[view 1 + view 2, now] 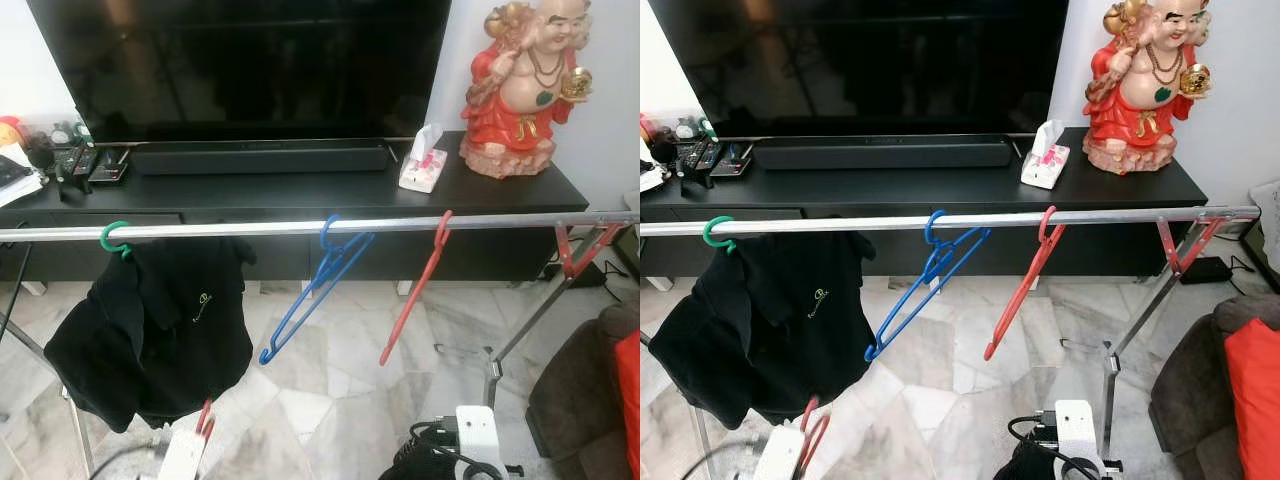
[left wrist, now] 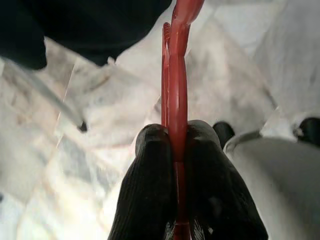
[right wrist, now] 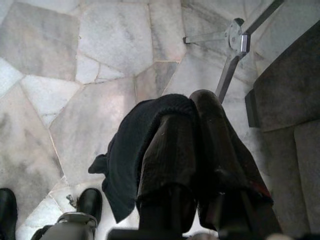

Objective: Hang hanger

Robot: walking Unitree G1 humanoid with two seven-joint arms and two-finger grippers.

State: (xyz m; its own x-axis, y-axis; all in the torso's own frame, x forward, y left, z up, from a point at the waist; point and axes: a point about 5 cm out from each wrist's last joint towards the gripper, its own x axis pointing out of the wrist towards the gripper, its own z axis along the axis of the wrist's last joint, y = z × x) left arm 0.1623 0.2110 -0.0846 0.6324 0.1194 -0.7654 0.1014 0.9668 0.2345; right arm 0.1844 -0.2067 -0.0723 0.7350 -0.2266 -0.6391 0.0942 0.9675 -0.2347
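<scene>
small logo on black shirt (image 1: 818, 297), lettering unreadable

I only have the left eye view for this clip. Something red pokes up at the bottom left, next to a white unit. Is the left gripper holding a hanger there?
Observer: Yes. In the left wrist view the left gripper has its jaws shut on a red hanger, seen edge-on between them.
Operator: And the right gripper? I can't find it.
Observer: The right wrist view shows the right gripper pointing down at the marble floor, jaws together, with no hanger in them. A rack leg stands beyond it.
</scene>
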